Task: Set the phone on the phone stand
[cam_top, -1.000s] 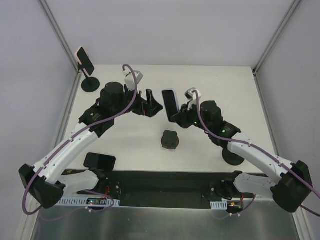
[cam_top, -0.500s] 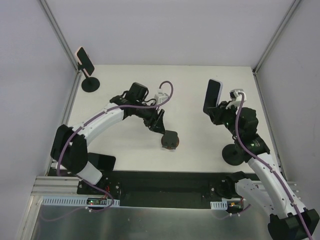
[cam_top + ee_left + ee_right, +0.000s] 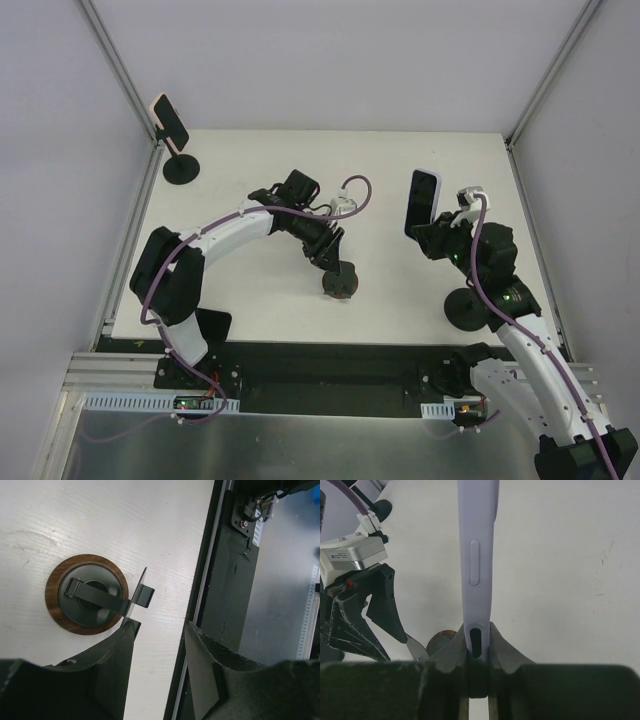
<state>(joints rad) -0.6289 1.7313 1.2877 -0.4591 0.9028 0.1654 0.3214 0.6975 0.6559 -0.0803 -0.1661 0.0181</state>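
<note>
At the middle of the worktop (image 3: 400,160), close to its near edge, we see the phone stand (image 3: 340,281). The left hand (image 3: 330,252) is low over it, fingers (image 3: 112,675) apart with nothing between them, one tip just beside the stand's bracket (image 3: 142,596). The right hand (image 3: 437,235) is clamped on one end of the lilac-cased phone (image 3: 423,200), lifted above the right side. Bare worktop lies between phone and stand.
</note>
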